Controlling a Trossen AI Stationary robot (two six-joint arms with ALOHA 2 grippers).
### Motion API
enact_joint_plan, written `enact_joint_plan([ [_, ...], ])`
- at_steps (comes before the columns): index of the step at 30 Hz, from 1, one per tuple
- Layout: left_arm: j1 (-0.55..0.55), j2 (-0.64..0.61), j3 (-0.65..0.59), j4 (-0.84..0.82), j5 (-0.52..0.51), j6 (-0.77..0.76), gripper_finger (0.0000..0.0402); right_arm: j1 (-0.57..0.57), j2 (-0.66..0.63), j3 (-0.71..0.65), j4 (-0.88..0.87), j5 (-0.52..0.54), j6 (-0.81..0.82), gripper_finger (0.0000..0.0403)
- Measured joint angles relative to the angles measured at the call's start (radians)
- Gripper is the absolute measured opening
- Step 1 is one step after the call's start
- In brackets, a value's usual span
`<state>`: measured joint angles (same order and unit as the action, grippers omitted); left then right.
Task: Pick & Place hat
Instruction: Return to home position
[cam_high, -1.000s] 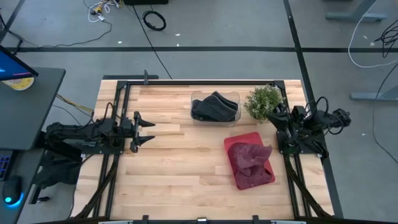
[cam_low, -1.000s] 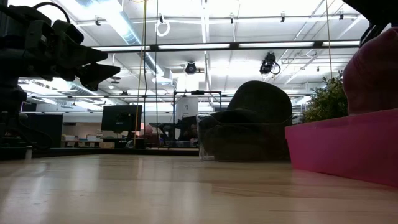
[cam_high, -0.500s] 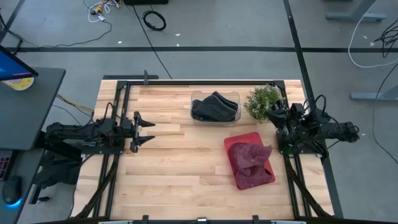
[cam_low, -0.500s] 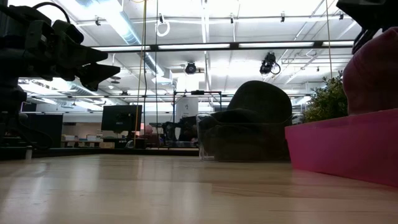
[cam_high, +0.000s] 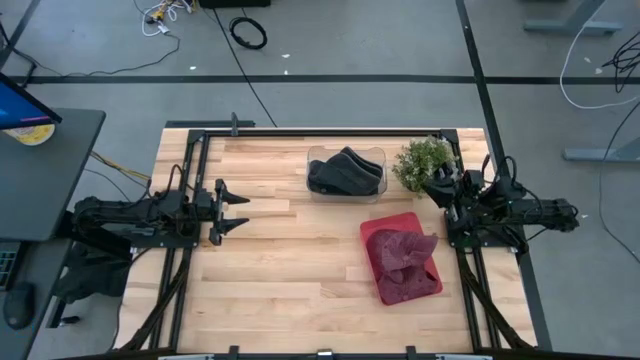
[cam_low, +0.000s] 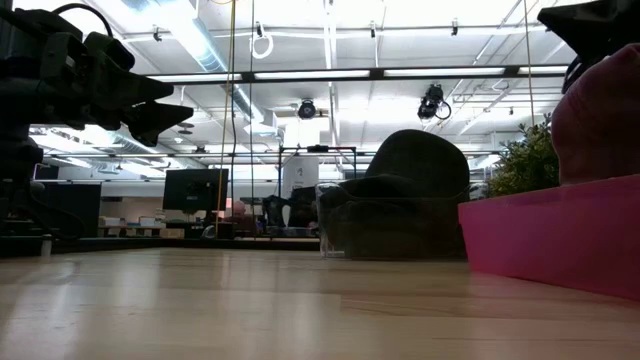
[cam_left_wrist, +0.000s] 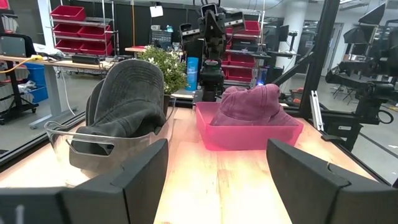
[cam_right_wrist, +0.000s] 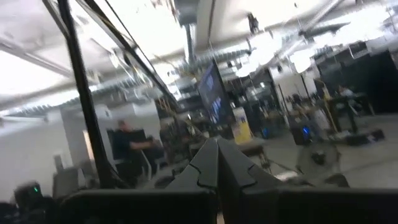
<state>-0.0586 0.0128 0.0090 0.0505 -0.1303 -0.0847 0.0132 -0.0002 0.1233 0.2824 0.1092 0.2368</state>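
A: Noted, left arm: matte black, boxy segments, a thin black cable arching over its back.
B: The right arm matches: black links, black cable loops near the wrist.
A: On the left gripper, two broad dark fingers, flat-faced, tapering like wedges.
B: On the right gripper, dark fingers with stepped notches along the inner edges.

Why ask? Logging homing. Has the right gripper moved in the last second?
Yes. In the low view the right gripper now reaches further picture-left above the red cap.

maroon cap, red bin, black caps
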Motion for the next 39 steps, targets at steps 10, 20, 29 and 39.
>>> enact_joint_plan([
  [10,0.0,0.0,0.0,0.0,0.0,0.0,0.0277,0.0,0.0,-0.106,0.206,-0.025,-0.022,0.0],
  [20,0.0,0.0,0.0,0.0,0.0,0.0,0.0277,0.0,0.0,-0.106,-0.126,-0.058,-0.086,0.0],
  [29,0.0,0.0,0.0,0.0,0.0,-0.001,0.0277,0.0,0.002,-0.106,-0.274,-0.088,-0.15,0.0],
  [39,0.0,0.0,0.0,0.0,0.0,0.0,0.0277,0.0,0.008,-0.106,-0.271,-0.1,-0.182,0.0006],
])
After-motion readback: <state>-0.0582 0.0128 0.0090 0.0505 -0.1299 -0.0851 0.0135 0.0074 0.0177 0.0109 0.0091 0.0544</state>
